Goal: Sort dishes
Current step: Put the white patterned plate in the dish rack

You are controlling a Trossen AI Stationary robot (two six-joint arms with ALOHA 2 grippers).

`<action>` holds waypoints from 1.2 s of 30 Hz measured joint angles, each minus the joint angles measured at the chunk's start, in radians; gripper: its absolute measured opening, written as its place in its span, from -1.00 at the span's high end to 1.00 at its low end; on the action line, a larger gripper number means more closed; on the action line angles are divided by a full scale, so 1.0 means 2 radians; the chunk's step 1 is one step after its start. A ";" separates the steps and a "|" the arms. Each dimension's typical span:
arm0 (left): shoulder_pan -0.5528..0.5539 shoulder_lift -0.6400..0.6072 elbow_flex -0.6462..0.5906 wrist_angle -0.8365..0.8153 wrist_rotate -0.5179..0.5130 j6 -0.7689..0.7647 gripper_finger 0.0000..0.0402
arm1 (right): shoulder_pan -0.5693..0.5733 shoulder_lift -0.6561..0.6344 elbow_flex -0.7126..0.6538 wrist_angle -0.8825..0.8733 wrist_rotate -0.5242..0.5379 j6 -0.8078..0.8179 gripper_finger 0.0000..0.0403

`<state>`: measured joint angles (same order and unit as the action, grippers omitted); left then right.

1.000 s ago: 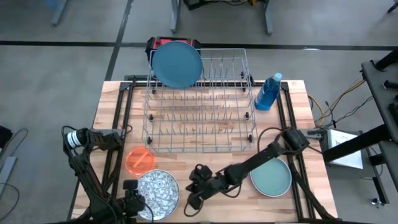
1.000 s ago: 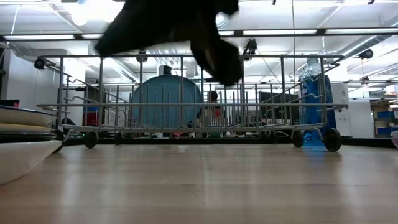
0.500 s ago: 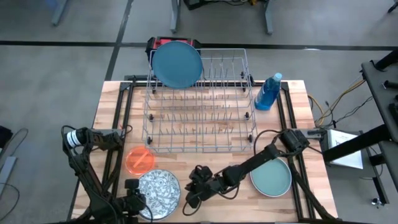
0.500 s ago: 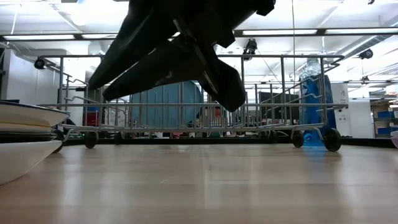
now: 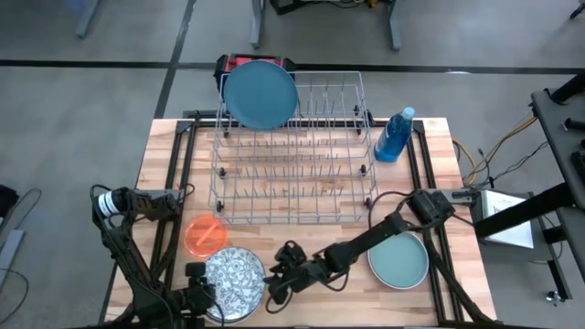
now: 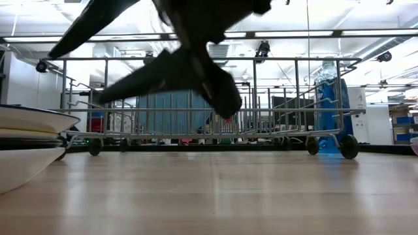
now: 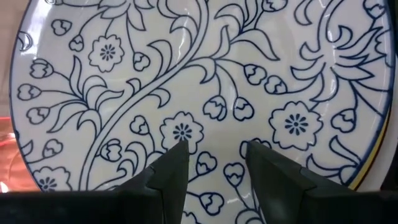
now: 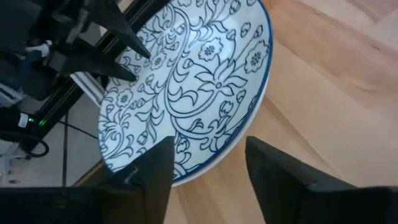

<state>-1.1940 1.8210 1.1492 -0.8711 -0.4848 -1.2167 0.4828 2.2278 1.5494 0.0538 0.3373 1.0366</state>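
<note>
The black-and-white patterned plate lies near the table's front left, on top of another plate whose yellow rim shows beneath it. My left gripper is open and points down at the plate's face, at its left side. My right gripper is open at the plate's right rim, with both fingers still just right of and above the rim and nothing pinched. A small orange plate and a teal plate lie flat. A blue plate stands in the wire rack. My left gripper points down at the patterned plate's face with its fingers apart. I cannot tell whether the fingertips touch it.
A blue bottle stands right of the rack. In the low view a stack of plates and a white dish sit at the left, and my right gripper hangs in front of the rack. Bare wood lies between rack and front edge.
My right gripper has opened from shut to about half open. It has edged toward the table's left, up to the patterned plate's right rim.
</note>
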 joint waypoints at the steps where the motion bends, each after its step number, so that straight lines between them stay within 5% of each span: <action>1: 0.000 0.000 0.000 0.000 -0.001 0.000 0.23 | 0.000 0.004 0.000 0.005 -0.001 0.002 0.01; 11: 0.000 0.000 -0.012 0.012 -0.010 0.000 0.23 | -0.007 0.024 0.000 0.033 0.001 0.009 -0.20; 20: 0.000 0.000 -0.017 0.016 -0.028 0.001 0.23 | -0.015 0.047 -0.001 0.108 -0.014 0.005 -0.13; 29: 0.000 0.000 -0.031 0.032 -0.050 0.000 0.23 | -0.026 0.048 -0.001 0.106 -0.010 -0.012 0.11; 36: 0.000 0.000 -0.038 0.040 -0.072 -0.003 0.23 | -0.031 0.048 -0.001 0.105 0.005 -0.035 0.51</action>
<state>-1.1931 1.8217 1.0730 -0.7914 -0.6279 -1.2221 0.4214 2.3234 1.5478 0.2631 0.3480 0.9661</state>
